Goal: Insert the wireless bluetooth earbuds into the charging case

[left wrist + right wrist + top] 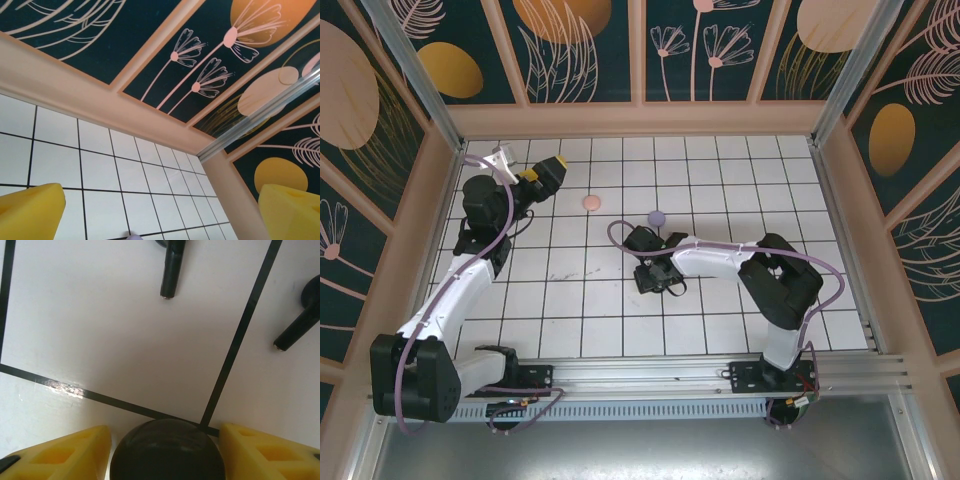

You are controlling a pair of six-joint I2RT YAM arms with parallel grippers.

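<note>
A black round charging case (167, 452) sits on the white tiled floor between the yellow fingers of my right gripper (165, 450), and both fingers are closing in on its sides. Two black earbuds lie just beyond it: one (170, 270) straight ahead, the other (300, 322) off to the right. From above, my right gripper (658, 277) points down near the middle of the floor. My left gripper (548, 172) hangs open at the back left, with nothing between its fingers (30, 212). It is aimed at the back wall.
A pale pink disc (590, 202) and a lilac disc (657, 217) lie on the tiles between the two grippers. The lilac disc's edge (131, 237) peeks in at the bottom of the left wrist view. Patterned walls (640, 50) enclose the floor on three sides.
</note>
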